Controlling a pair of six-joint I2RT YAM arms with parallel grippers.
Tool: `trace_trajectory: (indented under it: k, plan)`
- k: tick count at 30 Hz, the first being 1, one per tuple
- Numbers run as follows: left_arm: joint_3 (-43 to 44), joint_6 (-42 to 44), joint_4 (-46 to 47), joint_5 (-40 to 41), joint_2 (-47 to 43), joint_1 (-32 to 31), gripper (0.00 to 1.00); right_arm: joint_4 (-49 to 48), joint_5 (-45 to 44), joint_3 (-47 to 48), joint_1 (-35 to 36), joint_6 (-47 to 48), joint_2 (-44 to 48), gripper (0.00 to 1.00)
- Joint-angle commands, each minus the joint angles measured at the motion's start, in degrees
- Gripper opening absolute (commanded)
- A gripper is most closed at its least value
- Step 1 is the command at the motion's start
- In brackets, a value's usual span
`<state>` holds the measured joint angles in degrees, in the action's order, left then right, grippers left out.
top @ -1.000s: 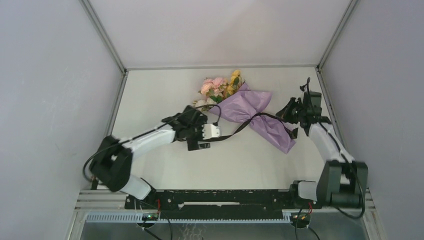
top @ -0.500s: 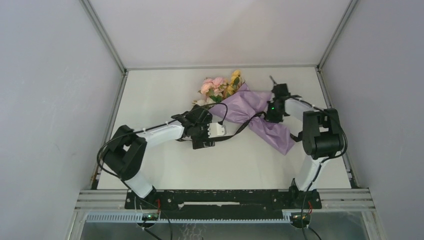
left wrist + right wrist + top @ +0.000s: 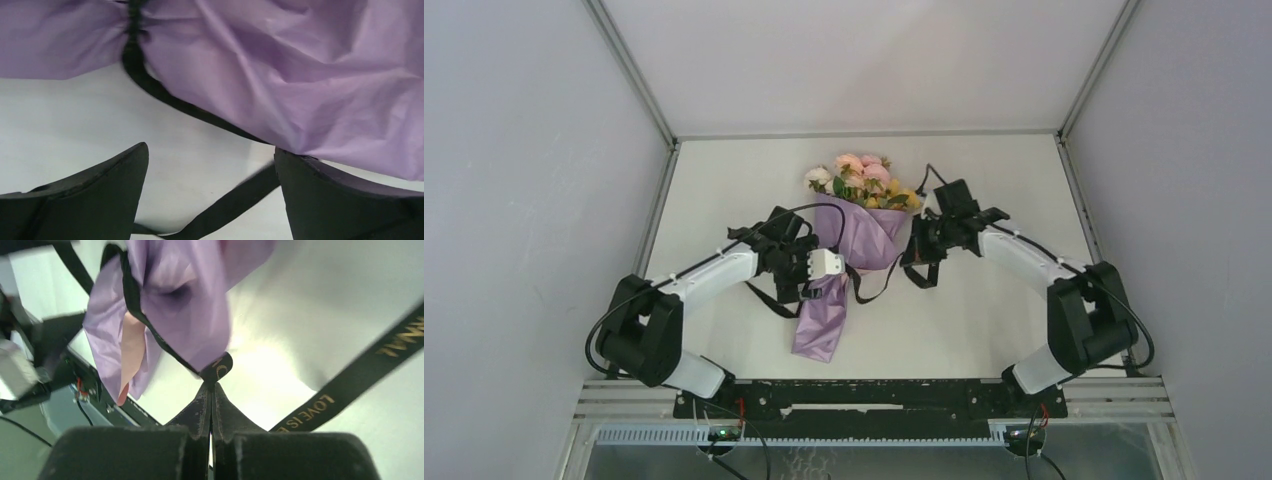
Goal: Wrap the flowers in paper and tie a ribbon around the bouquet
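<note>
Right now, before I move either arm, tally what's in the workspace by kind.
flower bunch: 1
lilac paper wrap: 1
black ribbon: 1
grippers: 2, the left gripper open, the right gripper shut on the black ribbon
Total: 5

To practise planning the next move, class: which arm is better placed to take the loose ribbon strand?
Left, probably: the left gripper is open with the ribbon lying between its jaws; the right gripper is shut on another stretch.

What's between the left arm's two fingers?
In the left wrist view, a strand of black ribbon crosses bare table between the open fingers; the purple paper lies just beyond.
</note>
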<state>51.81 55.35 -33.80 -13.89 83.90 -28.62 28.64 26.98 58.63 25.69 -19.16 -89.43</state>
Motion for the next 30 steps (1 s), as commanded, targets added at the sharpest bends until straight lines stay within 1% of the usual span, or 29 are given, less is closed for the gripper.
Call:
trace_trajectory:
  k: [1,3,7,10,12,15,17,19,21,22,24,25,26,27,28,30]
  plan:
    - [-1.3,7.2,-9.4,-2.6,0.0,-0.2,1.00,-1.5,-1.0,-1.6,-2.8,-1.0,6.1,0.00]
    - [-2.6,11.0,-13.1,-1.0,-1.2,0.3,1.00,-0.7,-1.5,-1.8,-2.9,-0.4,7.6,0.00]
    - [-2.6,17.6,-21.6,-0.3,-3.7,4.2,1.00,0.9,-2.7,-1.8,-3.7,0.5,8.5,0.00]
    - [-3.8,18.8,-22.7,-1.0,-4.9,5.8,1.00,0.9,-2.6,-1.8,-3.9,0.6,8.7,0.00]
    - [-5.3,16.8,-19.9,-3.0,-5.3,4.7,1.00,0.3,-2.4,-1.8,-3.8,0.4,8.5,0.00]
    - [-9.0,7.4,-7.5,-0.4,-5.8,0.4,1.00,-0.1,-2.1,-1.8,-3.8,0.4,8.5,0.00]
    - [-11.3,5.6,-1.6,0.6,-6.4,-1.2,0.99,0.0,-1.8,-1.8,-3.8,0.4,9.1,0.00]
    - [-12.1,4.1,1.3,1.4,-6.4,-2.5,0.91,0.0,-0.9,-1.8,-4.1,0.5,10.2,0.00]
    - [-12.4,1.8,3.7,3.8,-5.3,-4.4,0.78,0.2,-0.6,-1.8,-4.5,0.4,11.5,0.00]
    - [-12.3,0.9,4.1,4.4,-4.5,-5.0,0.69,0.3,-0.6,-1.8,-4.8,0.4,12.3,0.00]
    - [-11.9,0.7,3.6,4.5,-2.2,-5.2,0.49,-0.4,-0.3,-2.4,-5.4,0.0,14.1,0.00]
    - [-11.7,0.3,3.3,4.7,-1.5,-5.2,0.37,-1.2,0.1,-2.9,-5.9,-0.3,15.4,0.00]
    - [-11.3,0.7,2.3,4.8,-1.0,-5.2,0.23,-1.8,0.5,-3.5,-6.6,-0.6,16.6,0.00]
    - [-11.2,1.1,1.5,5.1,-0.9,-5.2,0.06,-2.2,0.9,-4.0,-7.3,-0.8,17.9,0.00]
    - [-11.3,0.7,1.5,6.2,-1.1,-5.1,0.01,-2.4,1.3,-4.6,-8.2,-1.0,19.2,0.00]
    - [-11.8,0.7,1.4,7.9,-2.3,-4.5,0.00,-2.8,1.9,-6.1,-10.4,-1.3,21.9,0.00]
